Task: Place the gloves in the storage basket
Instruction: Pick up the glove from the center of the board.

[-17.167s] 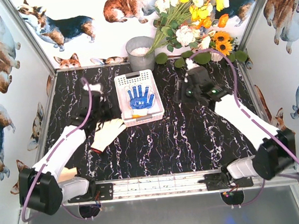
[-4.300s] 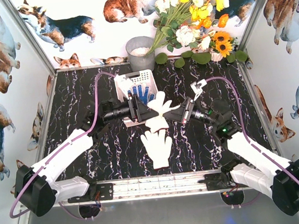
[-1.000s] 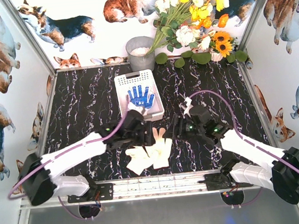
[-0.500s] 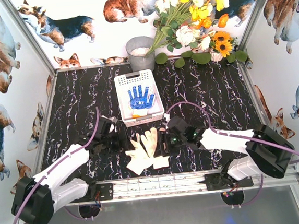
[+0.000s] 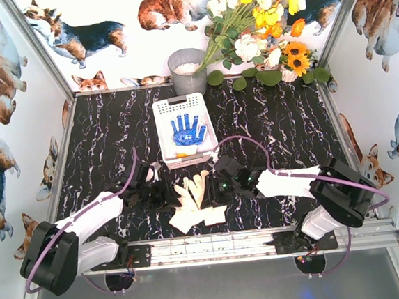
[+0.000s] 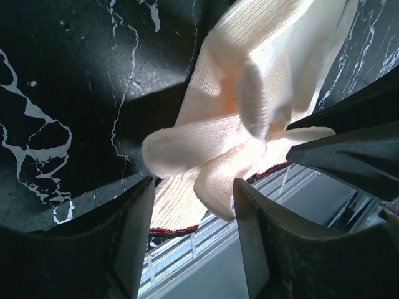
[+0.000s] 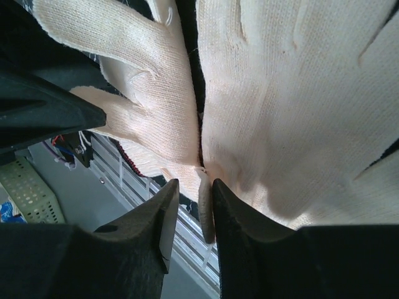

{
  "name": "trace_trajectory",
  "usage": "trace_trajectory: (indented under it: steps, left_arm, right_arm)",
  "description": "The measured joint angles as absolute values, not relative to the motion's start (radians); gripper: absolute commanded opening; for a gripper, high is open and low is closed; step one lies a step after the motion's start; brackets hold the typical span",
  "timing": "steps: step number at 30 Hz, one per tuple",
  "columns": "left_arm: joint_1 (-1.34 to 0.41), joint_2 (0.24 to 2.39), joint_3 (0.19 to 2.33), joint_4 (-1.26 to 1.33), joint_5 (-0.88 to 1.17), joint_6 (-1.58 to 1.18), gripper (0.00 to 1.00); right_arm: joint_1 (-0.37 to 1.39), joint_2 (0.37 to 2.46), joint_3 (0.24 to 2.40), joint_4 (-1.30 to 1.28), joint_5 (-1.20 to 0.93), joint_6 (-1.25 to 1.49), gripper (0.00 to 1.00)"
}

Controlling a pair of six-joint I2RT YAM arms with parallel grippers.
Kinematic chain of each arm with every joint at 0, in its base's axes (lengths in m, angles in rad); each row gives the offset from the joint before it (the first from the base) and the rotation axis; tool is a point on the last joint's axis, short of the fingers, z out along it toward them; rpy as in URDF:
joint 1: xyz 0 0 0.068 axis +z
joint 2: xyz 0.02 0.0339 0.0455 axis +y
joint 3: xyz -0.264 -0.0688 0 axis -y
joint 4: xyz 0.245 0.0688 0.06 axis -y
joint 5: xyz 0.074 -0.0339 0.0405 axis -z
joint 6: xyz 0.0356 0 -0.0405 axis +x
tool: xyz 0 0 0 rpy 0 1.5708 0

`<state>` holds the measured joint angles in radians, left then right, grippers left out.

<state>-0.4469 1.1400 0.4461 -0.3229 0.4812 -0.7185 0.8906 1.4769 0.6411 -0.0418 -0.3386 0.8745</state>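
Seen from above, the gloves [image 5: 194, 204] overlap so much that their number cannot be counted. In the left wrist view the picture's top edge cuts them off, and a dark shape [image 6: 349, 156] covers their right side. In the right wrist view they run off the top and right edges. Whether the right claw [image 7: 196, 212] pinches the fold between its fingers cannot be told.

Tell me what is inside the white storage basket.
One blue-dotted glove lies palm up in the storage basket. Anything beneath it is covered and cannot be seen.
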Motion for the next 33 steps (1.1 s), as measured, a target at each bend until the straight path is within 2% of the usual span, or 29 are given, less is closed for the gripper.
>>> trace_trajectory:
  steps: [4, 11, 16, 21, 26, 31, 33]
  left_arm:
    - [-0.446, 1.139, 0.423, -0.309, 0.490, -0.728, 0.48]
    - [-0.439, 1.144, 0.378, -0.236, 0.491, -0.763, 0.48]
    - [-0.438, 1.153, 0.370, -0.112, 0.463, -0.793, 0.36]
    - [-0.432, 1.109, 0.369, -0.081, 0.404, -0.796, 0.18]
    - [-0.416, 1.056, 0.331, -0.036, 0.377, -0.820, 0.02]
    - [-0.415, 1.050, 0.274, 0.035, 0.372, -0.875, 0.00]
    - [-0.414, 1.031, 0.268, 0.043, 0.373, -0.896, 0.00]
  right_arm:
    - [0.899, 1.487, 0.646, -0.034, -0.339, 0.875, 0.25]
    - [0.904, 1.492, 0.646, -0.025, -0.339, 0.878, 0.27]
    - [0.908, 1.495, 0.654, -0.026, -0.338, 0.877, 0.27]
    - [0.916, 1.495, 0.661, -0.025, -0.337, 0.877, 0.27]
    - [0.918, 1.495, 0.661, -0.026, -0.335, 0.877, 0.19]
    - [0.923, 1.495, 0.676, -0.027, -0.336, 0.879, 0.00]
    - [0.924, 1.494, 0.684, -0.027, -0.336, 0.883, 0.00]
